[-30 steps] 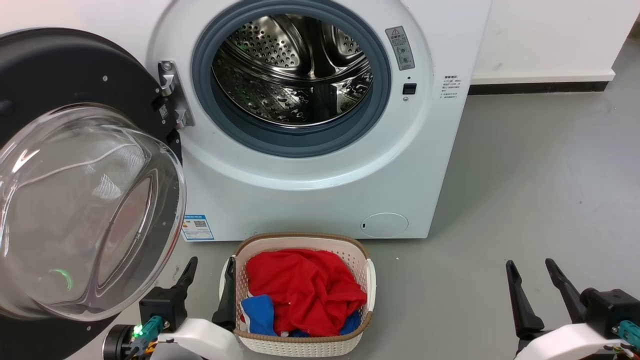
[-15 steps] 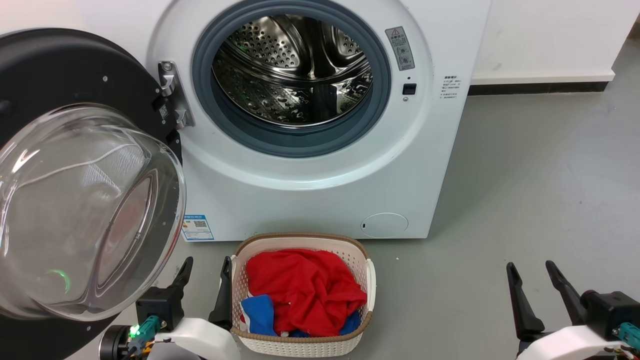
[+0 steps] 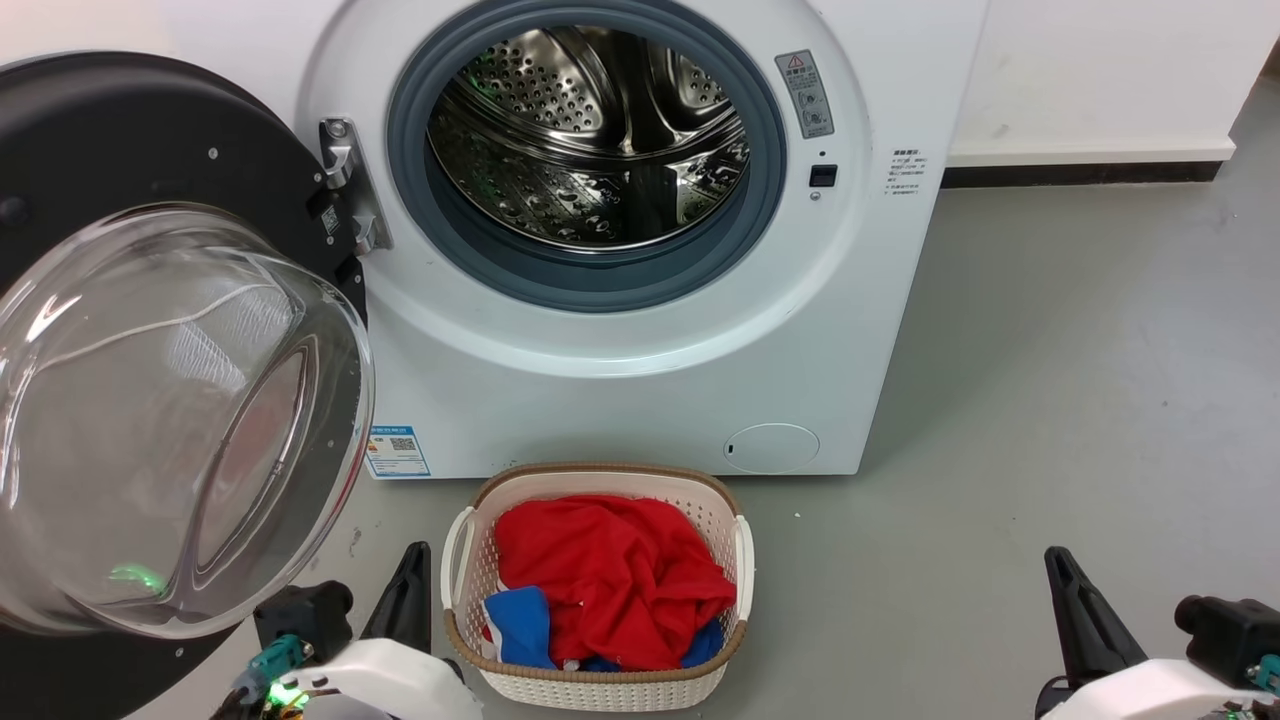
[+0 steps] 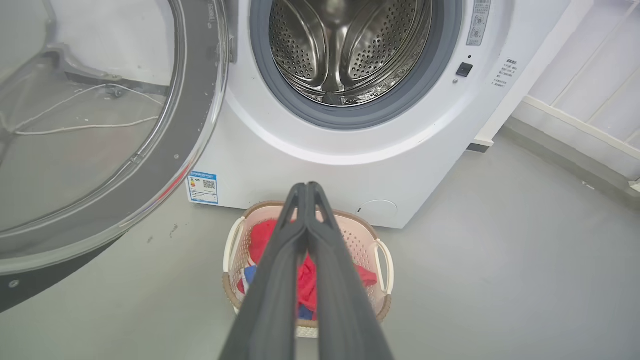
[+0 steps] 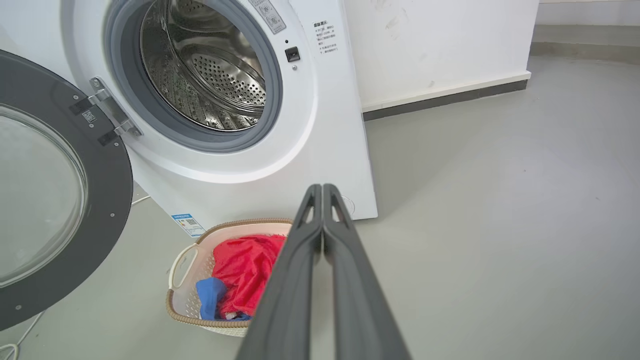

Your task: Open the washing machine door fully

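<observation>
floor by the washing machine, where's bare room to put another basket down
The widest bare floor lies right of the washing machine, bounded by the wall skirting behind and the right gripper in front. Crowded: the laundry basket sits just before the machine's front, and the open door hangs over the floor at left.

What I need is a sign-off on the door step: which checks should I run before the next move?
1. Door swung wide, left of the drum: ok.
2. Door at its hinge stop: cannot tell.
3. Left gripper shut, empty, fingers clear of the door: ok.
4. Right gripper shut, empty: ok.
5. Basket apart from the door: ok.
</observation>
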